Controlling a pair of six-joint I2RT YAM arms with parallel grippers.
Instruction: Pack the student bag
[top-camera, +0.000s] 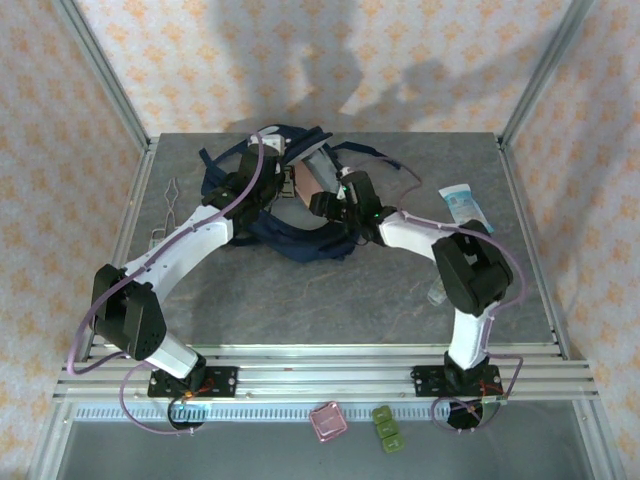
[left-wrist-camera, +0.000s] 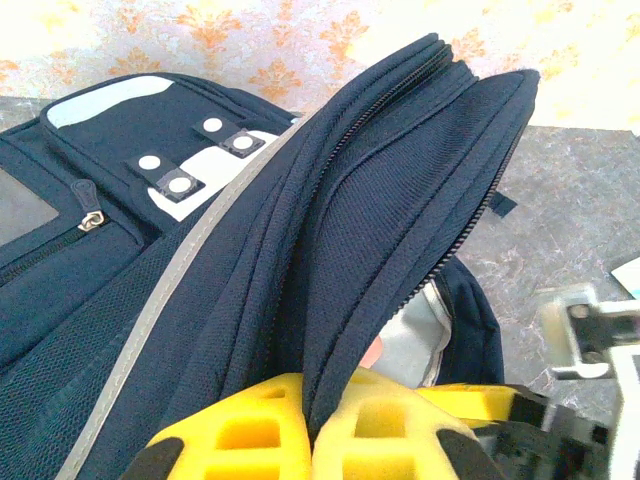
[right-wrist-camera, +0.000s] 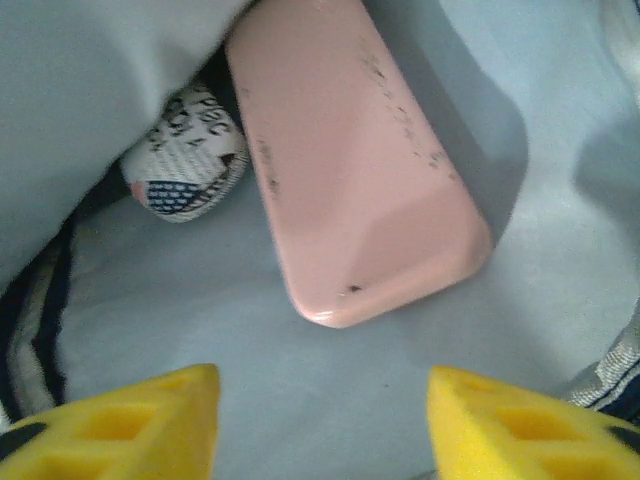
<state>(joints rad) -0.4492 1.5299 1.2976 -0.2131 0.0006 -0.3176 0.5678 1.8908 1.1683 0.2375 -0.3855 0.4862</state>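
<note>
Left gripper (left-wrist-camera: 312, 435) is clamped on the zip edge of the student bag (top-camera: 290, 238). Bag sits at 12 o'clock on the table (top-camera: 250, 300), long axis roughly 9-to-3, mouth toward 3, though its outline's mostly covered. Right gripper (right-wrist-camera: 320, 420), fingers apart, is over a pink case (right-wrist-camera: 350, 170) inside.

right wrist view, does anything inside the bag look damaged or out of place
The flat pink case lying on the grey lining of the navy-blue fabric backpack carries dark scuff marks along its face and a small dark nick near its lower end. Nothing looks spilled.
</note>
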